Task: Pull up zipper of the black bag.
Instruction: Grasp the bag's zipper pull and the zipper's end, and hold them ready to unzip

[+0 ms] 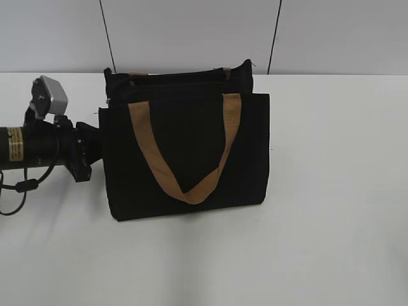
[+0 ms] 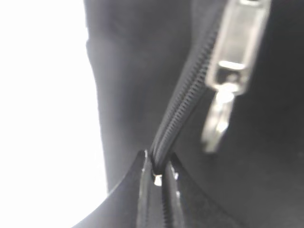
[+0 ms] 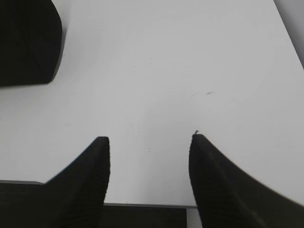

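The black bag (image 1: 185,153) with tan strap handles stands upright on the white table (image 1: 331,191). Its zipper (image 1: 178,78) runs along the top rim. My left arm (image 1: 64,150) reaches in from the left, and its fingertips are hidden behind the bag's left end. In the left wrist view my left gripper (image 2: 160,166) is shut on the end of the zipper track (image 2: 185,95). The silvery pull (image 2: 219,118) hangs from its slider farther along the track, apart from the jaws. My right gripper (image 3: 149,142) is open and empty above the table, away from the bag's corner (image 3: 26,42).
A grey wall with dark seams (image 1: 274,38) stands behind the table. The table's near edge (image 3: 142,205) shows below my right gripper. White tabletop lies to the right of the bag and in front of it.
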`<state>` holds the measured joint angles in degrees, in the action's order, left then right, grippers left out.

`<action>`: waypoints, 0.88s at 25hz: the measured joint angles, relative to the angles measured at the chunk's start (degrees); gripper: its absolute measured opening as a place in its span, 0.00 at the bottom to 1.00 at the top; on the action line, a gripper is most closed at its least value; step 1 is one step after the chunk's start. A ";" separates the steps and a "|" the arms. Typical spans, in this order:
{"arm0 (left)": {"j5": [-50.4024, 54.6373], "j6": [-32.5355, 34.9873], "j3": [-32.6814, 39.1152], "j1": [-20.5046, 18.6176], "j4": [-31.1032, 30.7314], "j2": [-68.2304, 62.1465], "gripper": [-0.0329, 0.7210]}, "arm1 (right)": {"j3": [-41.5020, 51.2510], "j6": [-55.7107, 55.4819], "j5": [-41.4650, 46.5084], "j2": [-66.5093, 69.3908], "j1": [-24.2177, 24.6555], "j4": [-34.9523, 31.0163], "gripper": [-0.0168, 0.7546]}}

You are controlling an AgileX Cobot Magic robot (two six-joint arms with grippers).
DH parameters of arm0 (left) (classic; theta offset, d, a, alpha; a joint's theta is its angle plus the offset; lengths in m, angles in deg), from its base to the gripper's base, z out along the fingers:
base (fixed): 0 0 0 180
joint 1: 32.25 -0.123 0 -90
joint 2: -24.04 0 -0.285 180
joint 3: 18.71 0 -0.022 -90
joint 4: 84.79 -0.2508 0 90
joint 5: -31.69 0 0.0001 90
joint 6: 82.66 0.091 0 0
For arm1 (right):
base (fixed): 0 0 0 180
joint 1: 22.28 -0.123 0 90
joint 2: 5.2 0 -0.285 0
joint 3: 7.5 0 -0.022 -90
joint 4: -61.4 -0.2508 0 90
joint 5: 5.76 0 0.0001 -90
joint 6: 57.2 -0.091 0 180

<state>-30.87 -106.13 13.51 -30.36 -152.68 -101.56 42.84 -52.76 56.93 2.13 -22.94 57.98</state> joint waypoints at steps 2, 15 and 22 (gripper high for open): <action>3.32 0.07 1.08 0.07 0.00 3.85 0.08 | 0.00 0.00 0.00 0.00 0.00 -0.05 0.55; 20.64 -4.13 3.66 0.00 1.21 25.68 0.08 | -1.53 -1.21 -5.76 1.72 0.00 -7.69 0.54; 20.86 -9.75 3.66 0.00 -0.40 27.76 0.08 | -4.69 13.24 -16.42 23.00 0.00 -23.59 0.54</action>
<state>-10.01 -115.88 17.17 -30.36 -153.08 -73.80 38.15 -39.52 40.51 25.13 -22.94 34.39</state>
